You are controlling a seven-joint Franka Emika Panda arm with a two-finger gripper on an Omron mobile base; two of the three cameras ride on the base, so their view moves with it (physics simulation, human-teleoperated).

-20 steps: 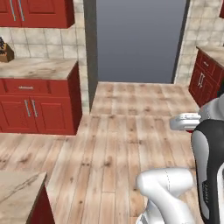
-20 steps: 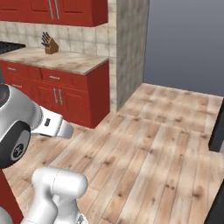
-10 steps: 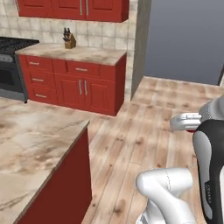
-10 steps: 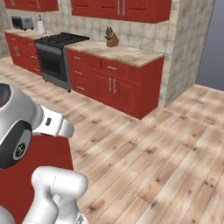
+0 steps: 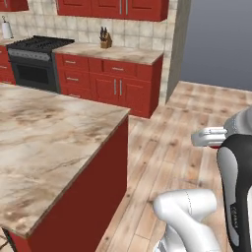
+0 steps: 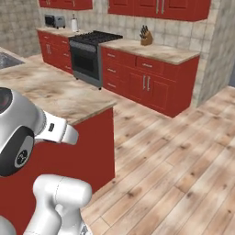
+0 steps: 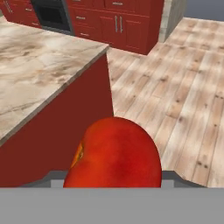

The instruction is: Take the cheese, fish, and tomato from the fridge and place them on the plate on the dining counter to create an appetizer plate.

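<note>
A round glossy red tomato sits low in the hand view, hiding the finger tips, with my gripper shut on it. In the left base view the gripper hangs over the wooden floor, right of the dining counter's end, with a sliver of red under it. The counter's beige marbled top lies to the left of the tomato, its red base just behind it. The counter's corner also appears in the right base view. The plate, cheese, fish and fridge are out of view.
Red cabinets with a knife block and a black stove line the back wall. Between them and the dining counter runs open wooden floor. A steel sink corner shows at far left.
The whole picture has swung: the base has turned, bringing the dining counter's end and the stove into view. The tomato stays in my grip.
</note>
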